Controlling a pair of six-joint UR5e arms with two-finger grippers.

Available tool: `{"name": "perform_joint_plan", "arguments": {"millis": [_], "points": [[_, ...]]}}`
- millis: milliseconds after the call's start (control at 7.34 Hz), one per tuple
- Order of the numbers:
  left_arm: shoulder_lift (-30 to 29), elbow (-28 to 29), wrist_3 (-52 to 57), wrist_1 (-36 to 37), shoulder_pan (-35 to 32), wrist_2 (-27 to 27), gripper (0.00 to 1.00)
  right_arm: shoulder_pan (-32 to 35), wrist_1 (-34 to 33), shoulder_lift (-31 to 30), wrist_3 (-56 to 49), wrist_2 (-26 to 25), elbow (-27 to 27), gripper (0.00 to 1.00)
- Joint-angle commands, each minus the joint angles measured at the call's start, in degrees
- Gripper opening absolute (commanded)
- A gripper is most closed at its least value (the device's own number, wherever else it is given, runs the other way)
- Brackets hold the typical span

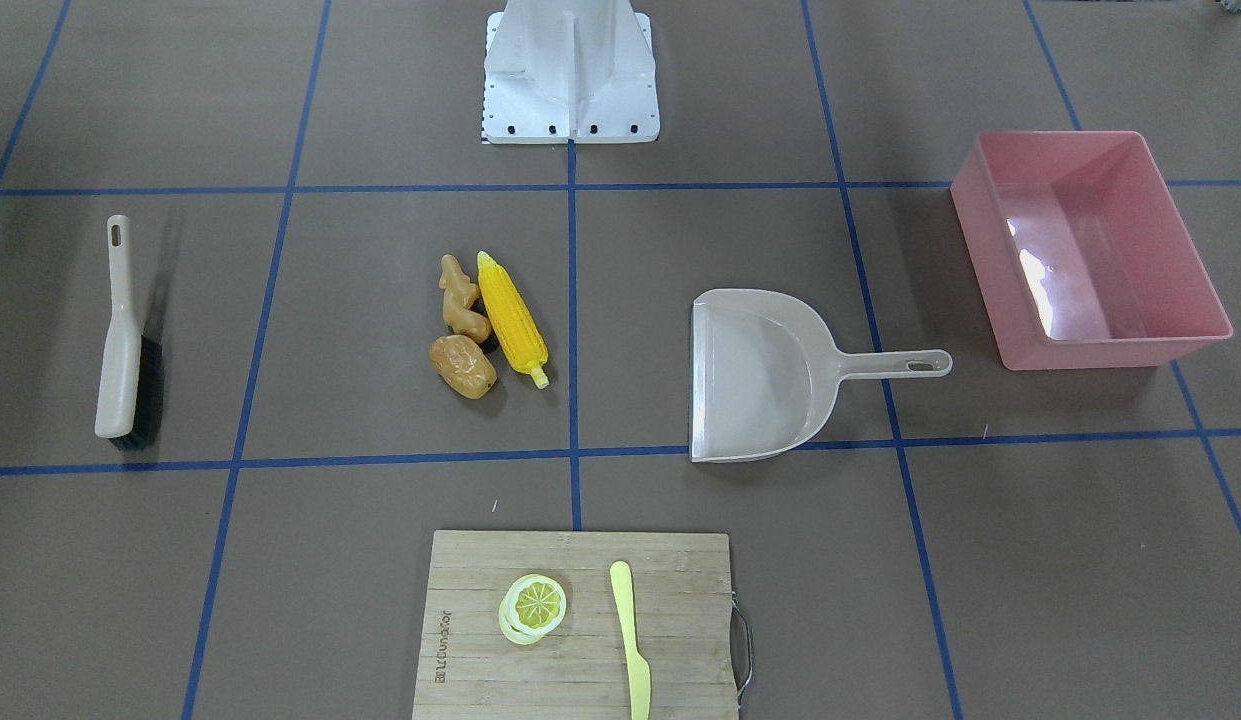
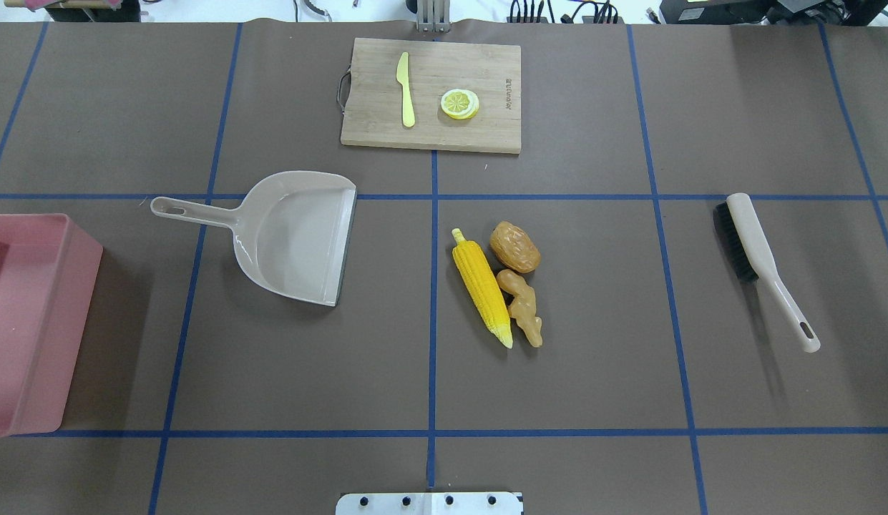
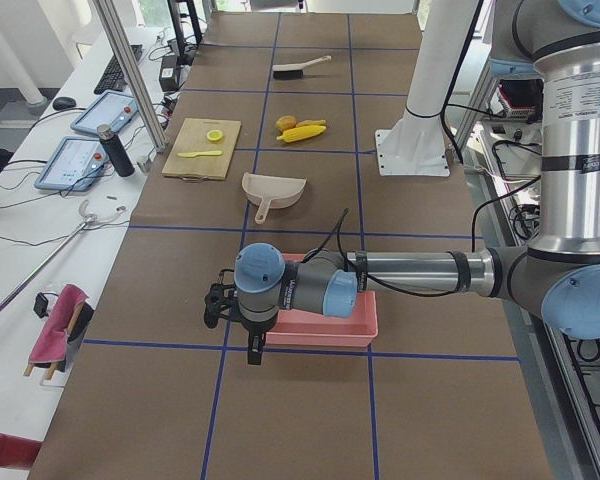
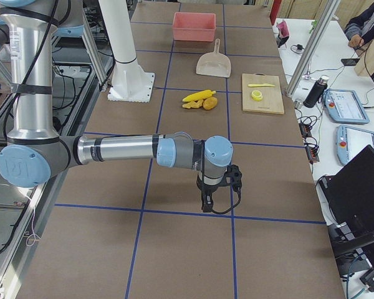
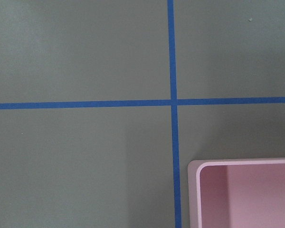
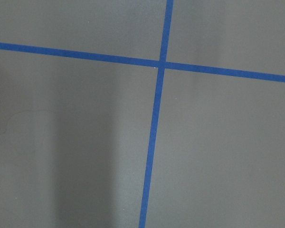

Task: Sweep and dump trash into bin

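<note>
Both arms are parked out at the ends of the counter (image 2: 594, 357). The left gripper (image 3: 252, 352) hangs pointing down by an outer corner of the pink bin (image 1: 1110, 353) at the far left end, and whether its jaws are released or clenched, I cannot tell from this side view. The right gripper (image 4: 207, 202) is also pointing down, over bare counter at the right end near a crossing of blue tape lines (image 2: 433, 357), and the state of its jaws cannot be told either. The trash sits in a tight cluster just right of the centre line. The yellow corn cob (image 2: 482, 293) lies on the cluster's left, the knobbly ginger root (image 2: 524, 307) is pressed against its right side, and the brown potato (image 2: 514, 247) is at the far end, touching the root. Left of centre lies the beige dustpan (image 2: 300, 236), its mouth facing right toward the trash and its handle pointing left toward the bin. The bin itself stands upright, well apart from the cluster. Well off to the right rests the brush (image 2: 762, 265), bristles facing left. On the far side, the wooden cutting board (image 2: 486, 132) carries a pale-yellow knife (image 2: 406, 89) and a lemon slice (image 2: 460, 103), knife to the left, slice to the right, apart from each other.
</note>
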Motion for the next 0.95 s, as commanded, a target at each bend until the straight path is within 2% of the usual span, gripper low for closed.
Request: {"name": "perform_joint_plan", "arguments": {"millis": [0,409,817], "points": [[0.00,-0.18,0.00,0.00,0.03,0.00,1.00,0.09,0.25,-0.33,-0.07,0.44,0.15,1.00],[0.00,-0.44,0.00,0.00,-0.06,0.00,1.00,0.26,0.78,-1.12,-0.07,0.53,0.06,1.00],[0.00,-0.44,0.00,0.00,0.03,0.09,1.00,0.26,0.09,-0.69,0.10,0.45,3.22,1.00]]}}
